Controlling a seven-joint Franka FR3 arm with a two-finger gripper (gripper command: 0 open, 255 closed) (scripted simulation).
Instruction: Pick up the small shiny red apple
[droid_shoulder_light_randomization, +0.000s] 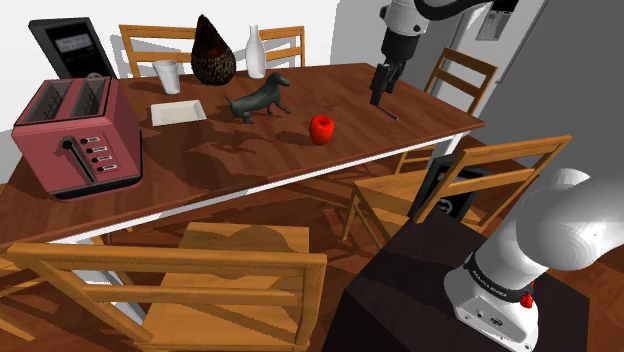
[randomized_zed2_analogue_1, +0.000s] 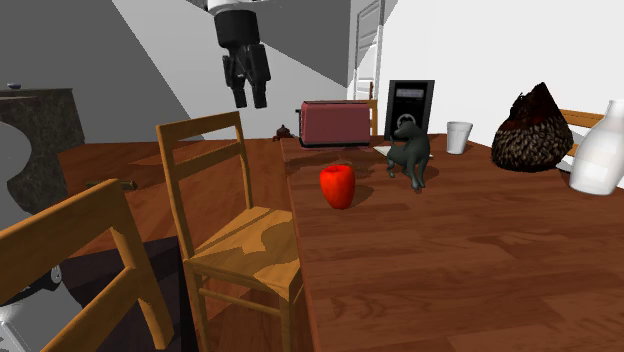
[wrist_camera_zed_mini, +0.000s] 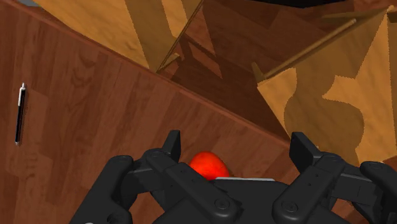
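Shoulder view: end effector (droid_shoulder_light_randomization: 380, 93) hangs aloft, fingers spread, holding nothing, apart from the red apple (droid_shoulder_light_randomization: 321, 129) on the table (droid_shoulder_light_randomization: 280, 152)

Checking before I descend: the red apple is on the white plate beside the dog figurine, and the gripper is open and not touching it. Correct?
Not quite. The red apple sits on the bare wooden table, not on the white plate, which lies on the other side of the dog figurine; the shoulder view shows this. The rest holds: the gripper is open and not touching the apple.
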